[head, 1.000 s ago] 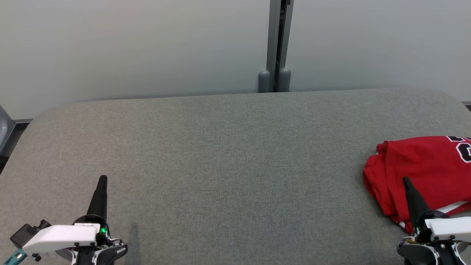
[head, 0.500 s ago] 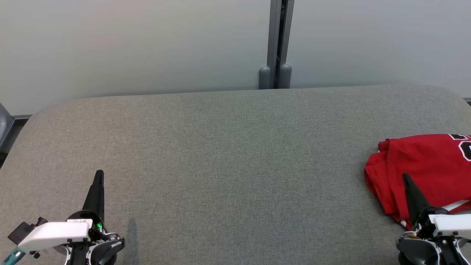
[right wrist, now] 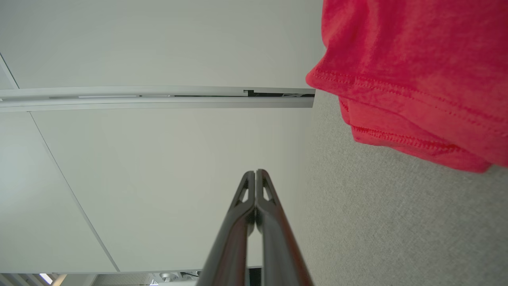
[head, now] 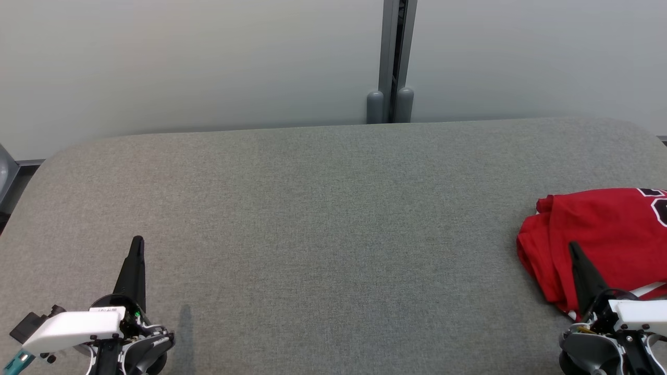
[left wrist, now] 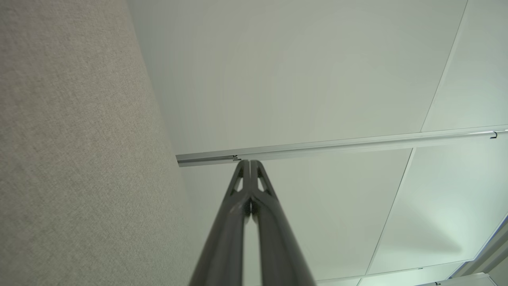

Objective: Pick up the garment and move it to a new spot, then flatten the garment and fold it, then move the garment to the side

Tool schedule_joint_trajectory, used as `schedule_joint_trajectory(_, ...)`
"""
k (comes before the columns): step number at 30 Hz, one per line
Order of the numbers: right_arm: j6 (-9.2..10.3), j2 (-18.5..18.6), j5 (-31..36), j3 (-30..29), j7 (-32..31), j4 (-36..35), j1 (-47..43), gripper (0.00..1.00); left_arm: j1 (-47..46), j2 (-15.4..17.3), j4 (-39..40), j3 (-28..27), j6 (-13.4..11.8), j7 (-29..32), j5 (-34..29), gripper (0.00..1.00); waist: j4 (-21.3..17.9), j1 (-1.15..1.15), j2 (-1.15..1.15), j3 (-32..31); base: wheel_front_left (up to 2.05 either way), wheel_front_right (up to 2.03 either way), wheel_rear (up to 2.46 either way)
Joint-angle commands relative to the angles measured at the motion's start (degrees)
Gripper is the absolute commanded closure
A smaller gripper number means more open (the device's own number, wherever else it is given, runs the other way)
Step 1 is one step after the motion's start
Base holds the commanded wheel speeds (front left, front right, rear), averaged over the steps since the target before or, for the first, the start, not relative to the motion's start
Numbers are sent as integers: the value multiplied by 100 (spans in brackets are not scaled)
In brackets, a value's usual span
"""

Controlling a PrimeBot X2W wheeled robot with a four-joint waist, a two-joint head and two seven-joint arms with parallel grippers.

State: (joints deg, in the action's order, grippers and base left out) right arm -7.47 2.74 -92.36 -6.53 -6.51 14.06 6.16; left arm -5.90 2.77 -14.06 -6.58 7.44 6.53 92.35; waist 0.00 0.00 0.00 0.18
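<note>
Head view: left gripper (head: pixel 137 242) near left and right gripper (head: pixel 572 246) near right, both low, fingers pointing far, pressed together, empty. Red garment (head: pixel 609 229) lies folded at the right edge of the table (head: pixel 333 219). Its black-white print is cut off, unreadable.
Left wrist view: fingers closed, over table.
Right wrist view: fingers closed, garment hem apart from the tips.

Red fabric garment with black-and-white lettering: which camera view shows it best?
The head view: the folded red garment lies at the grey fabric table's right side, cropped by the frame. The right wrist view gives a close-up of its stitched hems; the left wrist view faces table and wall.
</note>
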Motion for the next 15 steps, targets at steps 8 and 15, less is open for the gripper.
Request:
schedule_joint_trajectory(8,-4,20,-10,-12,-11,14,32,100,-78,13,-7,-21,18,23,7,100,0,0,0,0,0,0,0)
schedule_joint_trajectory(15,-4,21,-9,-12,-12,14,32,100,-77,13,-6,-20,18,24,8,100,0,0,0,0,0,0,0)
